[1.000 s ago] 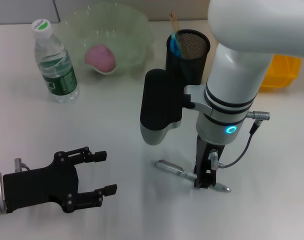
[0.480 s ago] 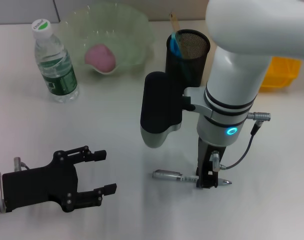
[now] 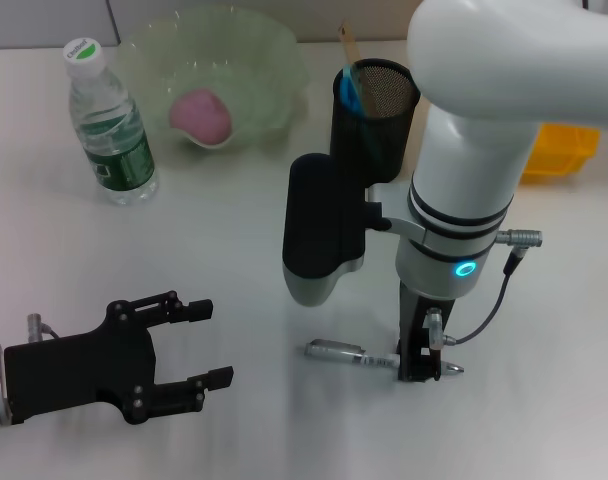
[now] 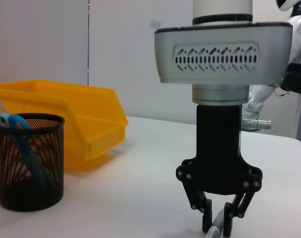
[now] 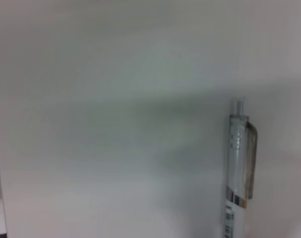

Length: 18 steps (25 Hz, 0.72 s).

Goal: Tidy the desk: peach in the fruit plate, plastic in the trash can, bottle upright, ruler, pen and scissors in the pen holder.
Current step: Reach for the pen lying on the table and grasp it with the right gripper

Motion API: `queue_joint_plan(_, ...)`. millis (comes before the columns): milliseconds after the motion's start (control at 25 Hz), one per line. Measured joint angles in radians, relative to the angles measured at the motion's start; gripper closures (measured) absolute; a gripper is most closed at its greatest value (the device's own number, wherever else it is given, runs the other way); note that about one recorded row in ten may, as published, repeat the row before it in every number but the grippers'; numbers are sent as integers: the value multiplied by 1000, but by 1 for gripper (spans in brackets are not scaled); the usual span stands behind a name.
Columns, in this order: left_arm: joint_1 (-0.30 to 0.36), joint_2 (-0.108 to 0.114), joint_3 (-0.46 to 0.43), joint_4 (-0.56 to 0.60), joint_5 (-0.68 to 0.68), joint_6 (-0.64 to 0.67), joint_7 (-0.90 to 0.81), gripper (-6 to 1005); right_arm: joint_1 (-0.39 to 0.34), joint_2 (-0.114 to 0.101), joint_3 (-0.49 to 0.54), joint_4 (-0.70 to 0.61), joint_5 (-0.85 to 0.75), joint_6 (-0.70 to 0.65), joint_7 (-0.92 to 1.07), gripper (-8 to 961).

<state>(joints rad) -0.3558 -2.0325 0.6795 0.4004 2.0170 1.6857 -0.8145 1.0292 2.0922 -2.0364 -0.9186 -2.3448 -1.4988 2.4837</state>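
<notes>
A clear silver pen (image 3: 349,352) lies on the white desk, also in the right wrist view (image 5: 238,173). My right gripper (image 3: 419,368) stands straight down over its tip end, fingers closed on the pen (image 4: 216,231) at desk level, as the left wrist view (image 4: 219,223) shows. The black mesh pen holder (image 3: 374,110) holds blue scissors (image 3: 352,92) and a ruler (image 3: 348,42). The peach (image 3: 201,113) lies in the green fruit plate (image 3: 274,60). The water bottle (image 3: 109,125) stands upright. My left gripper (image 3: 212,344) is open and empty at the front left.
A yellow bin (image 3: 564,150) stands at the right behind my right arm, also in the left wrist view (image 4: 76,119) behind the pen holder (image 4: 29,163). The right arm's black wrist housing (image 3: 319,235) hangs just in front of the pen holder.
The pen has turned on the desk to lie more level, its clip end swinging toward the front. My right gripper shifted slightly with it. The left arm has not moved.
</notes>
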Motion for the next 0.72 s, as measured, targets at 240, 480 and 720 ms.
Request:
queue_joint_plan(240, 0, 0, 0, 0, 0, 0, 0, 245, -1, 0, -7, -1, 1, 2, 0, 751)
queue_joint_plan(480, 0, 1, 0, 0, 0, 0, 0, 245, -4, 0, -7, -6, 1, 3, 0, 793)
queue_joint_plan(720, 0, 2, 0, 0, 0, 0, 0, 245, -5, 0, 2, -7, 1, 3, 0, 819)
